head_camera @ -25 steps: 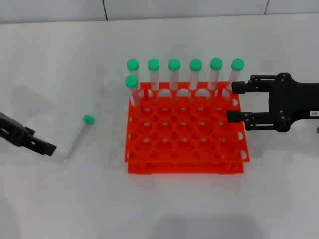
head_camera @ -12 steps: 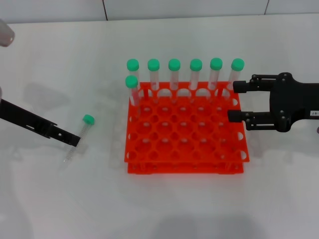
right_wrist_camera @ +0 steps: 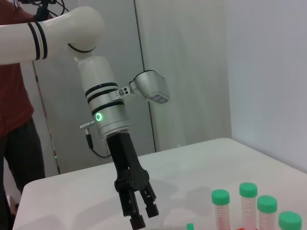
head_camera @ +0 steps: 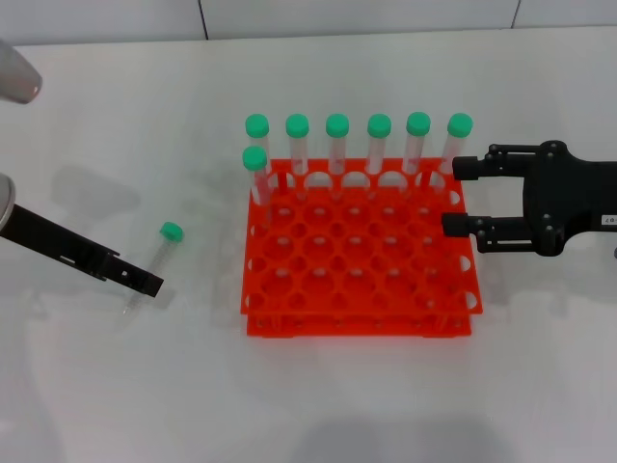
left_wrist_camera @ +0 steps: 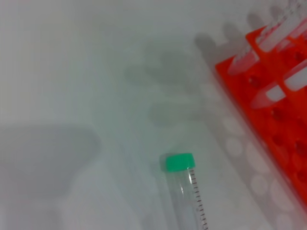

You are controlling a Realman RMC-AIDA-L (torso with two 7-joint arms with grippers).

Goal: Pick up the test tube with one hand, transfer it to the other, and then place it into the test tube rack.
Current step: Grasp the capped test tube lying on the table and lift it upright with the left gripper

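Note:
The test tube (head_camera: 159, 256) lies on the white table left of the rack, its green cap (left_wrist_camera: 178, 162) toward the far side. My left gripper (head_camera: 143, 282) reaches in from the left, and its tip crosses over the tube's lower half. In the right wrist view the left gripper (right_wrist_camera: 145, 216) shows its two fingers a little apart, open. The orange-red test tube rack (head_camera: 357, 323) stands at the table's middle. My right gripper (head_camera: 451, 196) hovers open at the rack's right edge with nothing between its fingers.
Several green-capped tubes (head_camera: 336, 145) stand upright in the rack's far row, and one more (head_camera: 255, 174) stands in the second row at the left. The table's back edge and a wall run behind them.
My left gripper has swung in from the far left and lowered over the lying tube's lower half. The tube and the right gripper have stayed where they were.

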